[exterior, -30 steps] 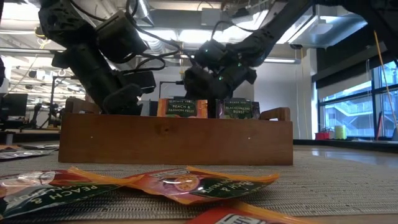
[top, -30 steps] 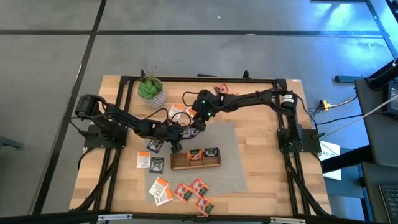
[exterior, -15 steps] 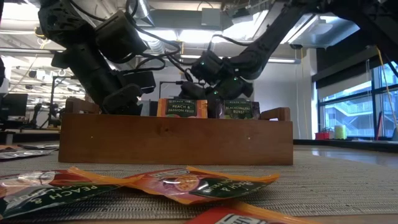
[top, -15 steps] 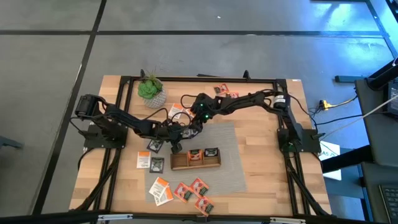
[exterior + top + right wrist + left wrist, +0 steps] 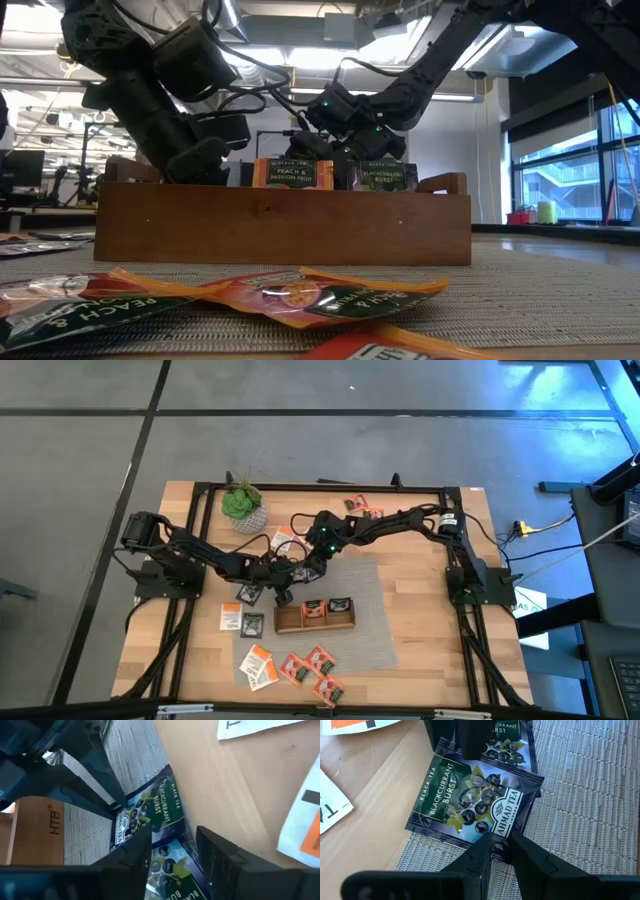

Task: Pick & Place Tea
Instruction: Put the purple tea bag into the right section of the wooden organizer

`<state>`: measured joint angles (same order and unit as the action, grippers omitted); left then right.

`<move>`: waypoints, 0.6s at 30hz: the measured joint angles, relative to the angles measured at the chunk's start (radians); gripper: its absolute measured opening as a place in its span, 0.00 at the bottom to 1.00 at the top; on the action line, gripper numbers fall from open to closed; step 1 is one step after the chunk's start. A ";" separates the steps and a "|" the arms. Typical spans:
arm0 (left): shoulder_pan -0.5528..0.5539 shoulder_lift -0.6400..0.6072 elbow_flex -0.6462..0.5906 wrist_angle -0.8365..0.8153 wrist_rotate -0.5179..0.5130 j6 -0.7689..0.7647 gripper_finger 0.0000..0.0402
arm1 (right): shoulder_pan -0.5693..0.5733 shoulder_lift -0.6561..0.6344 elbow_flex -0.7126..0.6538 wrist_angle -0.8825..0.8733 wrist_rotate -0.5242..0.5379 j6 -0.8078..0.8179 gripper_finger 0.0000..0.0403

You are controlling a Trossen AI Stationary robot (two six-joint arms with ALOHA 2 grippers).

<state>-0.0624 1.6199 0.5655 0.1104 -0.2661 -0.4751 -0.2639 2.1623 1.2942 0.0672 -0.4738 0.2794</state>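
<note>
Tea sachets (image 5: pixel 470 795), two blackcurrant ones, lie overlapped at the mat's edge behind the tray (image 5: pixel 314 618). Right gripper (image 5: pixel 172 845) has dropped over them, jaws narrowing, probably not yet gripping; left gripper (image 5: pixel 501 842) is slightly open over the upper sachet's edge.

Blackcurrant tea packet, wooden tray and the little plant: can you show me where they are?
Blackcurrant tea packet (image 5: pixel 472 800), left wrist view, middle of its printed front.
Wooden tray (image 5: pixel 285 228), low view, its front wall.
Plant (image 5: pixel 240 502), high view, its green leaves.
</note>
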 joint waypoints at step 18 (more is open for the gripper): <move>0.000 0.000 0.000 0.000 -0.002 0.000 0.17 | 0.006 0.000 0.000 0.027 0.027 0.009 0.15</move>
<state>-0.0620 1.6196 0.5652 0.1104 -0.2680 -0.4751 -0.2577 2.1620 1.2942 0.0947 -0.4465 0.2884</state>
